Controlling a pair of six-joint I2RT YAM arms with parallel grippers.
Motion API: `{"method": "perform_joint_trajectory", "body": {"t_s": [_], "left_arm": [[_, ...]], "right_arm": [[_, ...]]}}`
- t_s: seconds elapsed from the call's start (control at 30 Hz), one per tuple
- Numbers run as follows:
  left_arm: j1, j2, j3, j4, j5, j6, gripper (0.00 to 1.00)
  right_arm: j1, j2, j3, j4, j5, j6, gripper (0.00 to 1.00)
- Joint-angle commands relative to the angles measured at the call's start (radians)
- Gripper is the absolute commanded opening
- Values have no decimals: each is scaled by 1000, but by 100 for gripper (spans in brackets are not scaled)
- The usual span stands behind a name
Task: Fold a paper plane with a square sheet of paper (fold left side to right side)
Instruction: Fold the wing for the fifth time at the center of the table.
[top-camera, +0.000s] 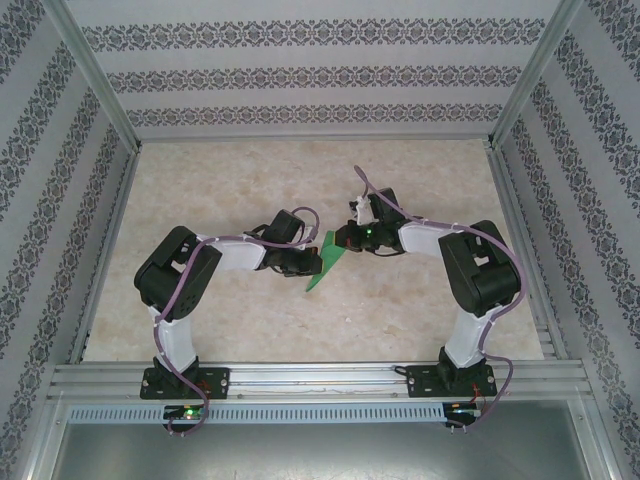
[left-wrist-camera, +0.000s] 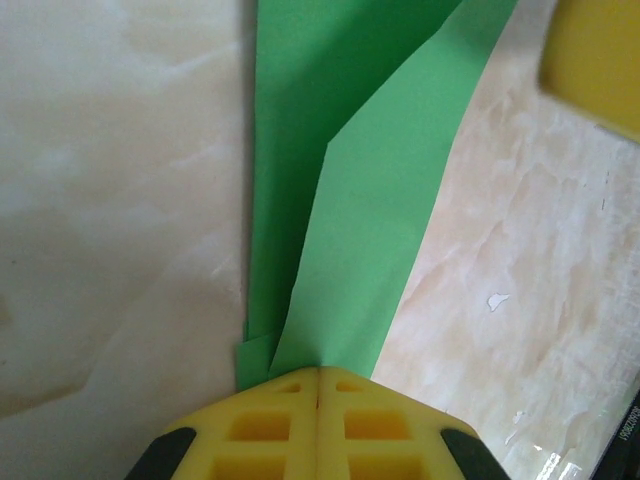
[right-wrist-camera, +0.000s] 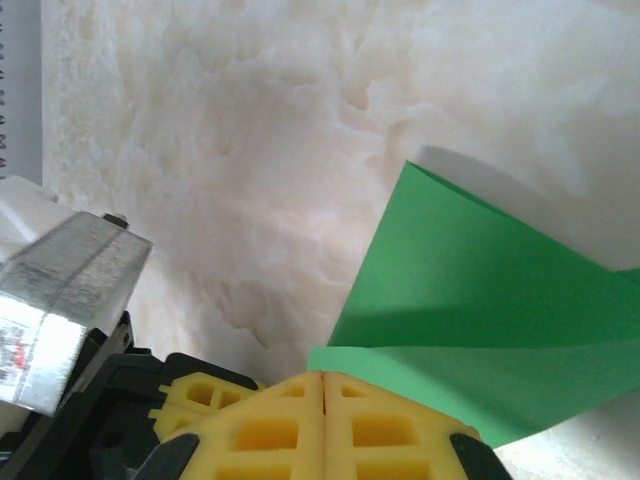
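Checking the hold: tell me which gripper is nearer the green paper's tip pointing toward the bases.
Left. The left gripper clamps the green paper close to that tip; the right gripper clamps its far end.

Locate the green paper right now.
Centre of the table in the top view: green paper pinched between the left gripper and right gripper.

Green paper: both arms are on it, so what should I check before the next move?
1. The left gripper is shut on the green paper: ok.
2. The right gripper is shut on the same paper: ok.
3. Visible paper is free of tears: ok.
4. Folded layers line up edge to edge: cannot tell.
5. Paper is lifted off the table rather than resting on it: cannot tell.
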Motion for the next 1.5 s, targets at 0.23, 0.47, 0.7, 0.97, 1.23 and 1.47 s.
{"method": "perform_joint_trajectory", "body": {"t_s": [0.23,0.47,0.7,0.97,1.23,1.47], "left_arm": [[-20,82,-46,-182,-232,52,2],[-22,89,-49,-214,-271,61,1],[-23,93,-56,-233,-293,68,0],[-23,100,-66,-227,-291,67,0],[-24,103,-73,-204,-278,56,0],[-31,89,-89,-160,-246,29,0]], "right_arm": [[15,62,-13,76,29,16,0],[-1,103,3,50,65,-17,0],[-39,130,18,34,84,-43,0],[-106,157,47,16,77,-63,0],[-167,173,93,-16,82,-84,0],[-204,111,126,-66,76,-104,0]]}}
